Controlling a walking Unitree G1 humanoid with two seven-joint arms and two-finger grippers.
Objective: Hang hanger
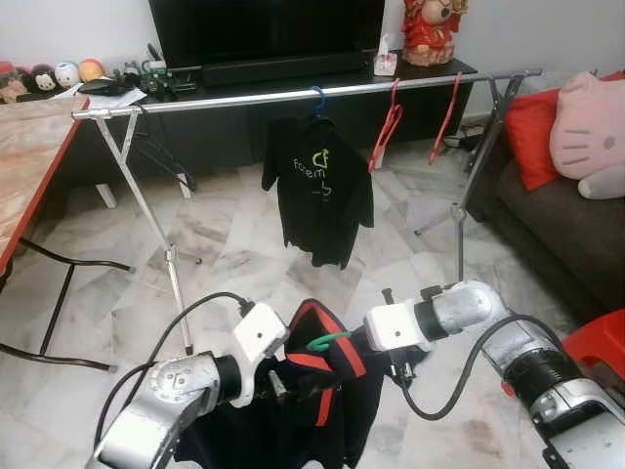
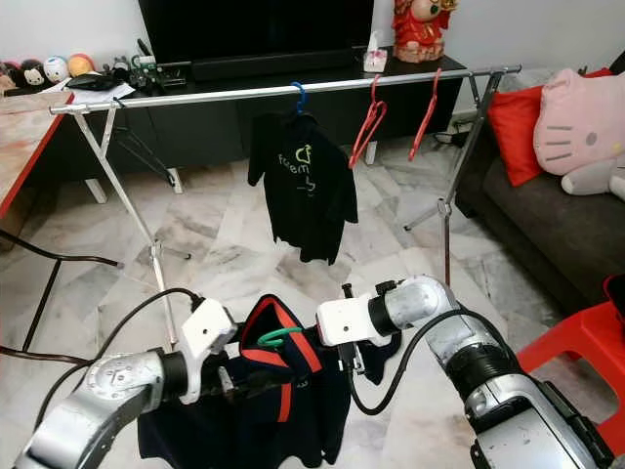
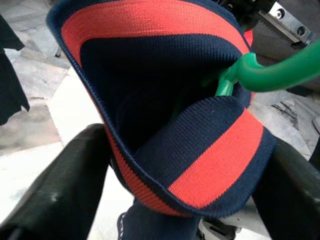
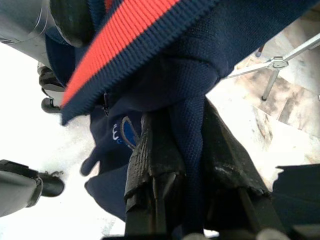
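A navy shirt (image 1: 327,396) with a red-striped collar (image 3: 165,20) hangs low in front of me between both arms. A green hanger (image 1: 327,341) pokes out of its neck opening; its hook (image 3: 272,75) also crosses the left wrist view. My left gripper (image 3: 185,150) is open, with the collar between its two black fingers (image 3: 60,190). My right gripper (image 4: 187,125) is shut on a fold of the navy fabric beside the collar. The silver clothes rail (image 1: 244,99) stands farther ahead, well above the grippers.
On the rail hang a black T-shirt (image 1: 317,181) on a blue hanger and two bare red hangers (image 1: 389,125). Behind it is a dark TV console (image 1: 293,68). A table (image 1: 24,166) is on the left, and a sofa (image 1: 557,215) and a red stool (image 1: 601,342) on the right.
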